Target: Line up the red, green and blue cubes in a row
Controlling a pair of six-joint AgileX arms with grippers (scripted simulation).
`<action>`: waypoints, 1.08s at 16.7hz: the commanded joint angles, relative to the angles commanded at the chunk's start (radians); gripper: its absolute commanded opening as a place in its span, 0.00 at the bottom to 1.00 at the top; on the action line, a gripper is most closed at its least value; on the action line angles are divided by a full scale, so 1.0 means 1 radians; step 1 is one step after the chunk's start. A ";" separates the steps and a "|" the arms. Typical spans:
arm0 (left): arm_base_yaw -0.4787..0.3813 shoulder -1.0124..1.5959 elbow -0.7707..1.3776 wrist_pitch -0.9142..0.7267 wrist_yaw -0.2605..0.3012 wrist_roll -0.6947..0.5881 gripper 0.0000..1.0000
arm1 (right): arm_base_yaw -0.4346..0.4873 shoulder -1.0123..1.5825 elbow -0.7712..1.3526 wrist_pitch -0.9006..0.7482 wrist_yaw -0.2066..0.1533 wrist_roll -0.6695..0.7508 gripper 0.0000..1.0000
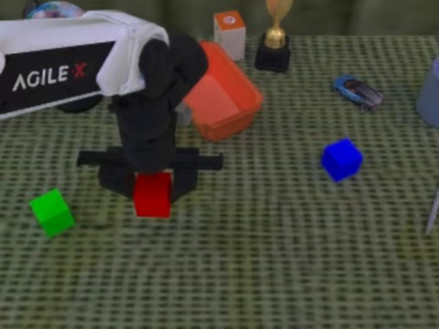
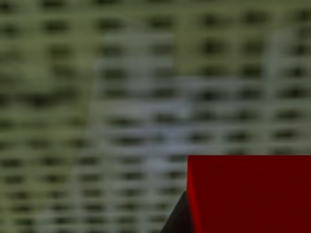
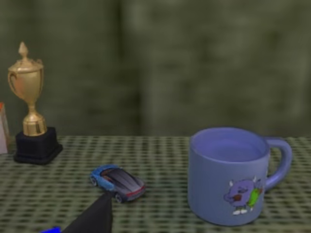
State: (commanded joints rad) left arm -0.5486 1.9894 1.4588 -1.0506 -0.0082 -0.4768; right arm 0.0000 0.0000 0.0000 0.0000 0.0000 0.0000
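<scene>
My left gripper (image 1: 152, 186) is shut on the red cube (image 1: 152, 195), left of the table's middle, with a black finger on either side. In the left wrist view the red cube (image 2: 248, 194) fills one corner, one dark finger (image 2: 179, 218) pressed against its side. The green cube (image 1: 51, 212) lies to the left of it, near the left edge. The blue cube (image 1: 341, 159) sits well to the right. Only a thin sliver of my right arm (image 1: 433, 209) shows at the right edge; one of its fingers (image 3: 97, 216) shows in the right wrist view, with nothing held.
An orange tray (image 1: 223, 96) lies just behind my left arm. A white box with an orange top (image 1: 230, 33) and a gold trophy (image 1: 274, 41) stand at the back. A toy car (image 1: 358, 91) and a purple mug (image 3: 228, 174) are at the back right.
</scene>
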 joint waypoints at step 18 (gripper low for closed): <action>-0.171 -0.091 -0.332 0.276 -0.009 -0.238 0.00 | 0.000 0.000 0.000 0.000 0.000 0.000 1.00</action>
State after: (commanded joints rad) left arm -0.7194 1.8988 1.1272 -0.7744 -0.0176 -0.7143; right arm 0.0000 0.0000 0.0000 0.0000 0.0000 0.0000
